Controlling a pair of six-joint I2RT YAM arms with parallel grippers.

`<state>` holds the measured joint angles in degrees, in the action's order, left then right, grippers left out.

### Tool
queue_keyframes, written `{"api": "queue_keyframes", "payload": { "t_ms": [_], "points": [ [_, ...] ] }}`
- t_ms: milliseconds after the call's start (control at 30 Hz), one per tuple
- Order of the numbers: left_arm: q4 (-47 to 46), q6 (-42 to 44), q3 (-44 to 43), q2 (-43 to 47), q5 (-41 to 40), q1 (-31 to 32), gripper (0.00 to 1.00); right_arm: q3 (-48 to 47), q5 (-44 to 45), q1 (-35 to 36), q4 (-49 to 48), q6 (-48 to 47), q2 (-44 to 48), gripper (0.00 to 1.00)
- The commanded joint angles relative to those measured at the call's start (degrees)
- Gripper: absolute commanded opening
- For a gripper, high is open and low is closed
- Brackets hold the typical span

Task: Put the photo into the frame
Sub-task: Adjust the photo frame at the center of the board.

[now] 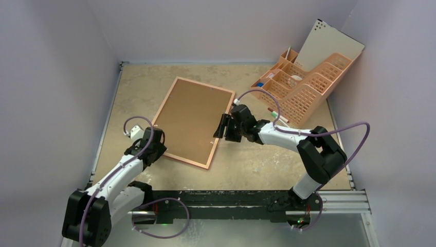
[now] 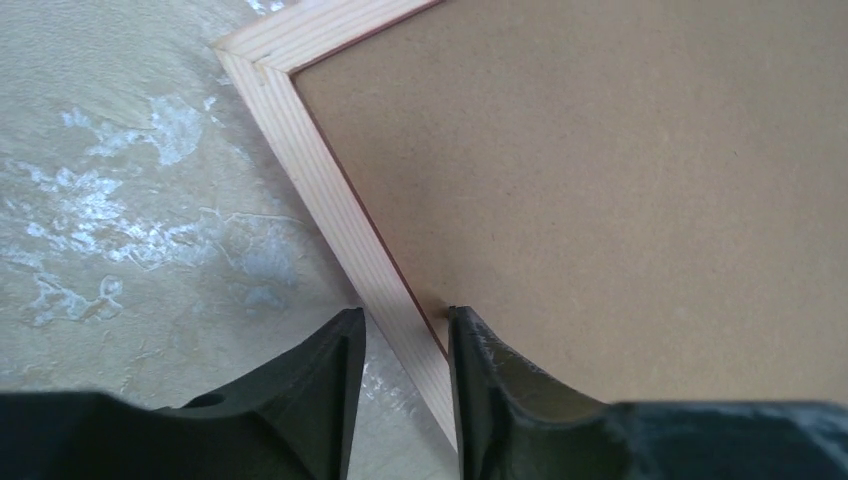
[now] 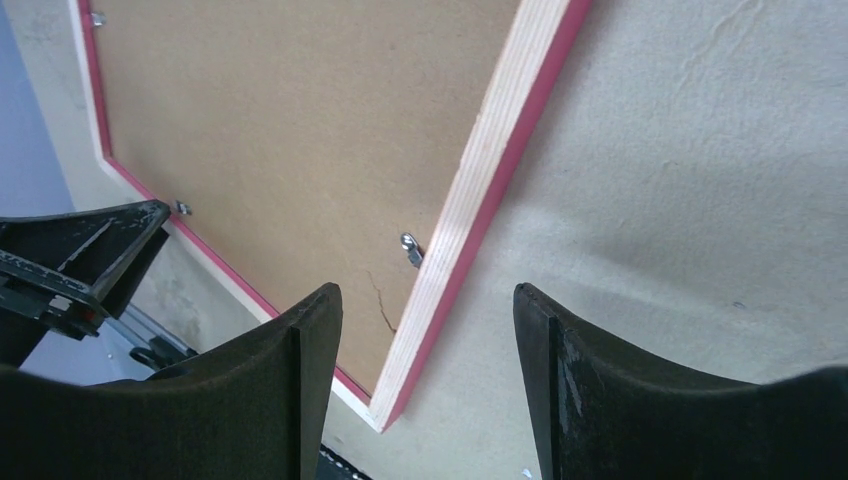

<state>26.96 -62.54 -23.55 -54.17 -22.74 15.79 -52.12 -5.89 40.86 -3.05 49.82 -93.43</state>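
At table point(image 1: 257, 164) centre, slightly toward the left arm, the frame point(image 3: 495, 160) lies flat with its pale wood reverse up and the brown backing board point(image 1: 190, 121) seated inside it. The long axis of the frame runs away from the arm bases and leans slightly to the right at the far end. The photo is not visible in any view; whether it already lies beneath the backing board cannot be determined. The left gripper point(image 2: 405, 320) stands on the near short rail near the near-left corner. Its jaws are a narrow gap apart with the rail running through that gap; whether they clamp the rail or only stand over it cannot be determined. The right gripper point(image 3: 420, 300) stands at the right long rail, jaws spread wide and holding nothing, with the rail and its pink outer edge passing between the fingers toward the near-right corner. A small metal turn clip point(image 3: 411, 249) sits on the backing board just inside that rail, directly ahead of the right jaws. The right arm is therefore the nearer one for any work on that clip, while the left arm is placed to steady the near side.
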Motion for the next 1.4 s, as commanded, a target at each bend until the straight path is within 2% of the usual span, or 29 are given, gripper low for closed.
{"api": "queue_keyframes", "payload": {
  "t_ms": [0,200,533,733,1000,1100,1200,1233,1267,1367],
  "points": [
    [-0.88,-3.20,-1.67,-0.51,-4.63,-0.49,0.34,-1.14,2.18,0.10,2.73,-2.13,2.34,0.66],
    [-3.22,-2.50,0.09,0.32,-4.89,-1.16,0.24,-1.32,1.95,0.10,2.40,-2.56,2.40,0.66],
    [-8.65,8.98,-2.47,-7.83,1.85,-8.42,0.12,-3.97,1.95,0.15,1.19,-5.32,1.55,0.66],
    [-6.61,14.44,-10.19,-12.76,4.92,-14.71,0.00,-9.71,1.52,0.10,2.80,-7.86,-0.25,0.66],
    [-1.69,30.17,-23.89,-22.98,12.21,-18.83,0.00,-19.04,5.74,-0.67,5.46,-10.99,-2.82,0.66],
    [-1.08,31.92,-26.13,-26.15,15.77,-19.73,0.00,-21.90,7.70,-3.40,5.29,-12.92,-5.03,0.66],
    [-0.40,30.50,-26.09,-25.78,15.56,-19.83,0.00,-27.59,9.22,-6.92,4.88,-17.98,-10.03,0.66],
    [-0.68,29.83,-25.19,-24.51,14.56,-19.83,0.00,-29.85,10.25,-7.76,4.50,-19.97,-12.17,0.67],
    [-0.83,28.82,-24.16,-23.17,13.30,-19.83,0.07,-32.26,11.37,-8.41,4.33,-21.98,-14.51,0.67],
    [-0.20,26.66,-21.56,-19.37,9.98,-19.92,0.36,-41.86,14.50,-9.91,6.27,-27.52,-22.93,0.68]
  ]
}}
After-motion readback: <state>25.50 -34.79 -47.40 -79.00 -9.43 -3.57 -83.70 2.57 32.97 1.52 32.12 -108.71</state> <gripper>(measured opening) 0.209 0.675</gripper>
